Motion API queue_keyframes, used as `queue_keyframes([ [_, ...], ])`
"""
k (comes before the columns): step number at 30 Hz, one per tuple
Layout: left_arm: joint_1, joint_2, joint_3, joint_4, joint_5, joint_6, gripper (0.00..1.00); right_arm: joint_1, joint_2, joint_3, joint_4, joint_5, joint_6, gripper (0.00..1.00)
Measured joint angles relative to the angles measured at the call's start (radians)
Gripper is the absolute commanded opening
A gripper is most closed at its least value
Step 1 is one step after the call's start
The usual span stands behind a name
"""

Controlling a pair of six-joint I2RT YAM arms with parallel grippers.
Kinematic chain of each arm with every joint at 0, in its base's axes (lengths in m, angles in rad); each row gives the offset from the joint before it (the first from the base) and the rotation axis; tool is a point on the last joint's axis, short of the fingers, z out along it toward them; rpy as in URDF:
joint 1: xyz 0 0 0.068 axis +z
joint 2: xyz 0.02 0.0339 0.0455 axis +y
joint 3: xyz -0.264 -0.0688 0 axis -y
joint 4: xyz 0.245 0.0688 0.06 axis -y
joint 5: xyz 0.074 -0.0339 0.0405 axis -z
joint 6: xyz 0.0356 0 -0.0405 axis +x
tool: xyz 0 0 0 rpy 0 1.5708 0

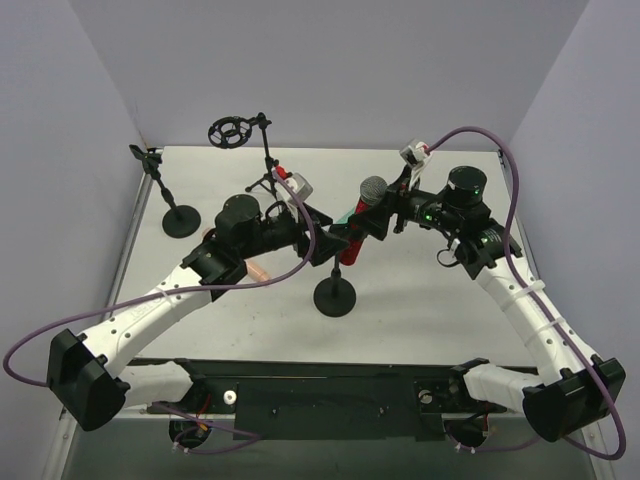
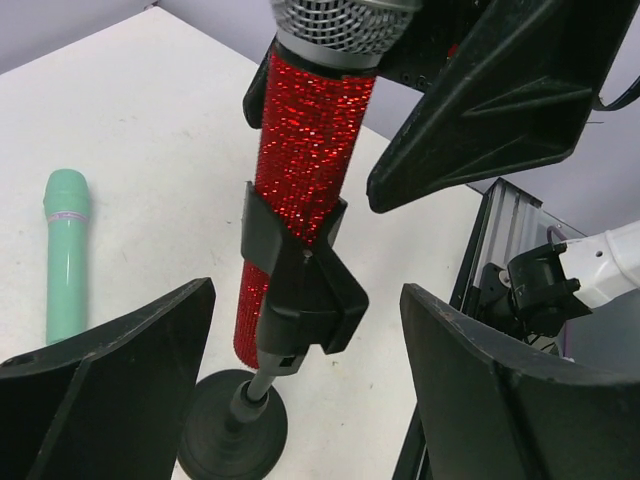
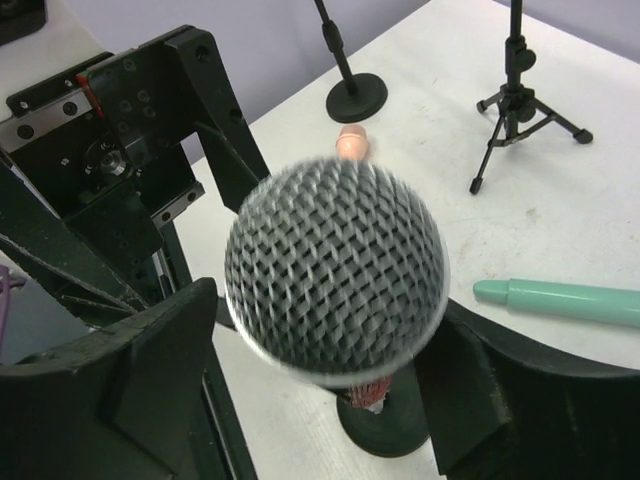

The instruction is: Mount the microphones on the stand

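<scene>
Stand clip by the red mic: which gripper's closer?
Left. The left gripper sits open with a finger either side of the clip. The right gripper is higher up, open around the red microphone just below its mesh head.

The left gripper (image 2: pixel 307 295) is hovering with fingers (image 2: pixel 120 380) spread wide, while the right gripper (image 3: pixel 325 310), reaching in opposite, is open with the red microphone (image 2: pixel 310 150) between its own.

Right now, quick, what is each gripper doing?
Left gripper: open, either side of the stand clip, not touching it.
Right gripper: open around the red microphone, just under its head.
</scene>
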Motion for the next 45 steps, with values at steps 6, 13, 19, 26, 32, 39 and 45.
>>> queue_keyframes([
  [6,0.0,-0.053,0.0,-0.043,-0.009,0.037,0.9,-0.027,-0.008,0.0,-0.064,-0.041,-0.045,0.89],
  [13,0.007,-0.19,-0.074,-0.03,-0.02,0.084,0.89,-0.084,-0.032,0.0,-0.121,-0.075,-0.109,0.95],
  [19,0.007,-0.268,-0.262,0.045,-0.029,0.094,0.88,-0.157,-0.074,-0.001,-0.201,-0.132,-0.211,0.96],
  [26,0.007,-0.264,-0.467,0.222,-0.07,0.094,0.81,-0.242,-0.171,-0.138,-0.278,-0.232,-0.389,1.0],
  [32,0.007,-0.174,-0.512,0.43,-0.078,0.105,0.79,-0.303,-0.195,-0.327,-0.29,-0.312,-0.521,1.0],
  [39,-0.002,-0.053,-0.51,0.602,-0.067,0.131,0.68,-0.326,-0.195,-0.341,-0.322,-0.369,-0.674,1.0],
  [45,-0.026,0.053,-0.463,0.644,-0.047,0.148,0.61,-0.332,-0.196,-0.349,-0.322,-0.381,-0.706,1.0],
])
